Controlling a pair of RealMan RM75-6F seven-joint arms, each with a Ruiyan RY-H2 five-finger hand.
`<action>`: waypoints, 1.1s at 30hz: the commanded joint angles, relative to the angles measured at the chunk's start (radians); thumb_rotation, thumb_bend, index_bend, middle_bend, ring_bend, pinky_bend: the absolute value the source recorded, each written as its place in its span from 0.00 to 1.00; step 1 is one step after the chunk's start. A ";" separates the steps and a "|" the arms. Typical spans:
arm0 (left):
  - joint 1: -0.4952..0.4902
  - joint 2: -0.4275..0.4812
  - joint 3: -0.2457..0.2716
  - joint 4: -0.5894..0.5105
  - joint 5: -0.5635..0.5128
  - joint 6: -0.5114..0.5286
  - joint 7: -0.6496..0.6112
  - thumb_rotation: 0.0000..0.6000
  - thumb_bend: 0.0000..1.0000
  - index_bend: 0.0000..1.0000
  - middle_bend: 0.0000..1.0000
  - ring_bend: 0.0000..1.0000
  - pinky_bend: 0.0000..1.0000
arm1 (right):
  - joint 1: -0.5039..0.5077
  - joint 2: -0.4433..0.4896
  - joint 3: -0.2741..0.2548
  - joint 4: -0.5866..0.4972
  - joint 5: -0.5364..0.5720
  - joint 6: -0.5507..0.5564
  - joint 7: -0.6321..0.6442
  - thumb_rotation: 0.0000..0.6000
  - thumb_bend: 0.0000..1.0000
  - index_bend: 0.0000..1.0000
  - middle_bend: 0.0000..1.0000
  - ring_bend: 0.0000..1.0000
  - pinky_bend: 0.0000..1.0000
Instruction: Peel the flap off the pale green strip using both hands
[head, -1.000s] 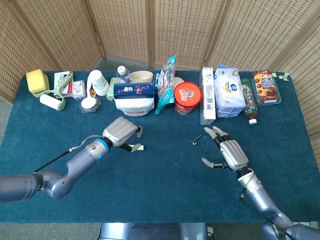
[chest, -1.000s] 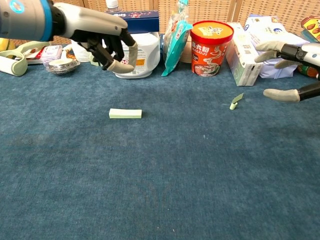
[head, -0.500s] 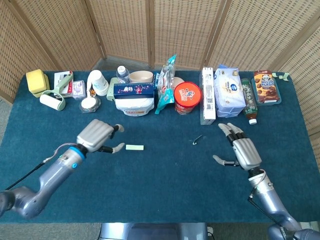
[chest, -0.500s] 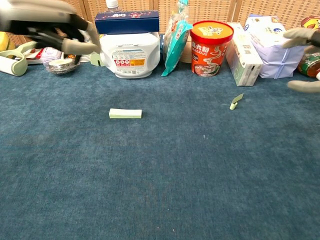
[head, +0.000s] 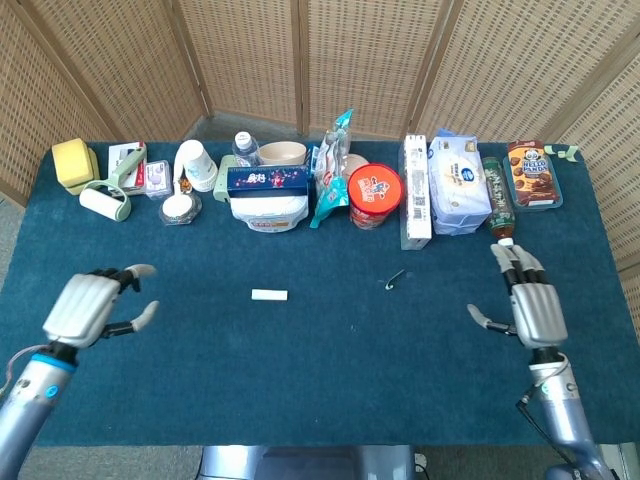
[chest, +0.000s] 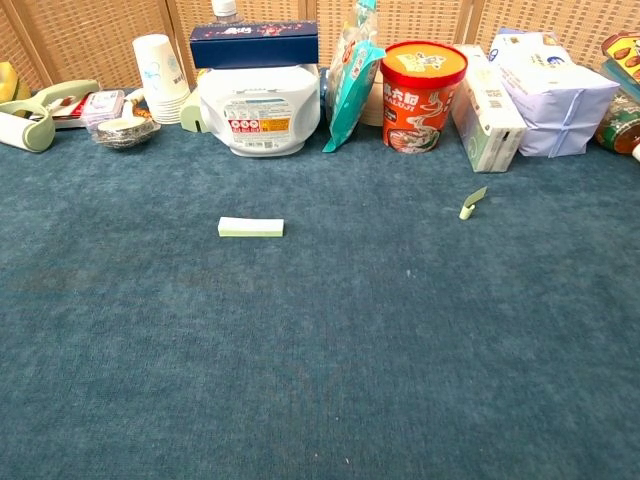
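Pale green strip lies flat mid-worktop; small curled flap, seemingly detached, lies well to its right. Both look light, thin, flimsy; pinch strip by its ends. Left robot hand and right robot hand empty, fingers spread, far apart.

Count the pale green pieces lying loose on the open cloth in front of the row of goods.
2. The pale green strip lies flat, centre-left; the curled flap lies apart to its right, before the red cup.
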 joint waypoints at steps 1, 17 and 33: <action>0.106 -0.029 0.024 0.049 0.042 0.085 -0.023 0.23 0.31 0.22 0.36 0.34 0.39 | -0.031 0.010 0.007 -0.019 0.021 0.031 -0.036 0.64 0.28 0.00 0.15 0.00 0.11; 0.265 -0.068 -0.021 0.113 0.088 0.151 -0.036 0.21 0.31 0.21 0.34 0.32 0.36 | -0.093 0.034 0.034 -0.046 0.052 0.073 -0.064 0.64 0.28 0.00 0.15 0.00 0.10; 0.294 -0.075 -0.086 0.136 0.111 0.085 -0.050 0.21 0.31 0.21 0.33 0.31 0.36 | -0.103 0.033 0.052 -0.052 0.040 0.069 -0.067 0.64 0.28 0.00 0.15 0.00 0.10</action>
